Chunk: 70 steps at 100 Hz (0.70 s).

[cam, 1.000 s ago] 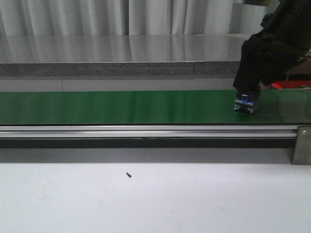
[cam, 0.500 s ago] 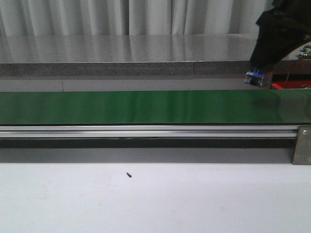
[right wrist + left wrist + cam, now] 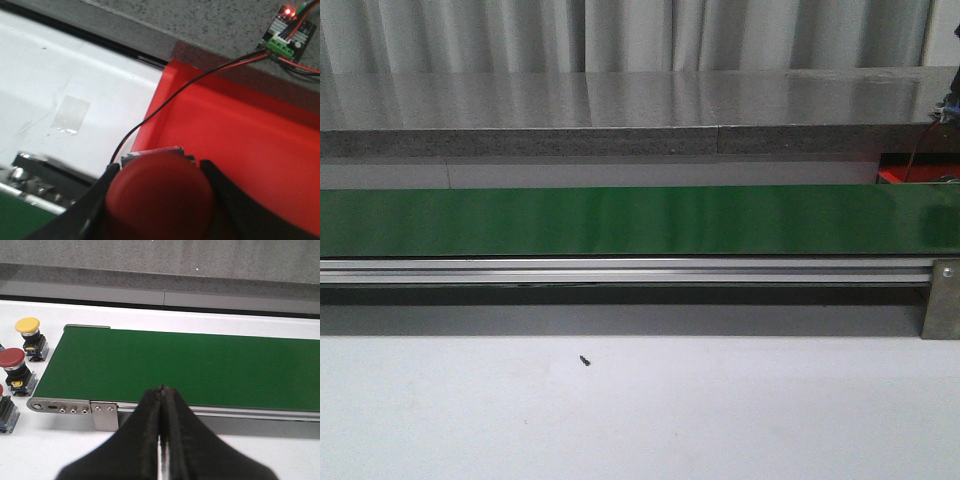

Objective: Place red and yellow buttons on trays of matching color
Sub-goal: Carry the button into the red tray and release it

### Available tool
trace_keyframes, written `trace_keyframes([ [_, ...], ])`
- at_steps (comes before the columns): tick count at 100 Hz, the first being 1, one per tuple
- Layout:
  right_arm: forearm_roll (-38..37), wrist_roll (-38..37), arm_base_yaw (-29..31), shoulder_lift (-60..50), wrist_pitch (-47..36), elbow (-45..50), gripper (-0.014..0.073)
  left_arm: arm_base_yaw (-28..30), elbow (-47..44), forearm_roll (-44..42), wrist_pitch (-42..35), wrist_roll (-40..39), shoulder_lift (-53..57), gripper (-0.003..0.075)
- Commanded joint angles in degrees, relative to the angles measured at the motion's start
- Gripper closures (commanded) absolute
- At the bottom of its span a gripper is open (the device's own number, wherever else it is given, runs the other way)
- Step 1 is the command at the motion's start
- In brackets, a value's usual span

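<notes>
Gone from the belt, right hand (image 3: 159, 200) grips red button (image 3: 160, 202) over red tray (image 3: 250, 145).

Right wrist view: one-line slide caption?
Right tool carrying a red button above the red tray, a black wire crossing the tray's rim.

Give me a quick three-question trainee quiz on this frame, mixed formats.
1. True or false: the left gripper is shut and holds nothing.
2. What is the right gripper holding? A) yellow button B) red button C) circuit board
3. Fill in: beside the end of the green belt stand a yellow button and a ____ one.

Key: 1 true; 2 B, held over the red tray; 3 red.
</notes>
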<state>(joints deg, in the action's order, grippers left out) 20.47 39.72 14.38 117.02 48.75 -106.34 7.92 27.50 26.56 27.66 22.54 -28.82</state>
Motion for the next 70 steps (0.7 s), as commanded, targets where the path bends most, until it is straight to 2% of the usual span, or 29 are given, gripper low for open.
trace_keyframes([
  [1, -0.55, -0.06, 0.46, 1.11, -1.37, -5.87, 0.0495, -0.22, 1.60, 1.19, -3.59, 0.07, -0.24, 0.0740],
  [25, -5.64, -4.52, 0.46, 10.36, 0.84, -13.50, 0.0495, -0.22, 1.60, 1.19, -3.50, 0.07, -0.24, 0.0740],
  [51, -6.72, -4.52, 0.78, 13.19, 0.47, -14.41, 0.0481, -0.22, 1.60, 1.19, -3.70, 0.07, -0.24, 0.0740],
  [61, -6.72, -4.52, 1.04, 13.19, 1.11, -14.41, 0.0412, -0.22, 1.60, 1.19, -4.19, 0.07, -0.24, 0.0740],
  [70, -6.72, -4.52, 1.35, 13.14, 1.53, -14.46, 0.0270, -0.22, 1.60, 1.19, -4.48, 0.07, -0.24, 0.0740],
])
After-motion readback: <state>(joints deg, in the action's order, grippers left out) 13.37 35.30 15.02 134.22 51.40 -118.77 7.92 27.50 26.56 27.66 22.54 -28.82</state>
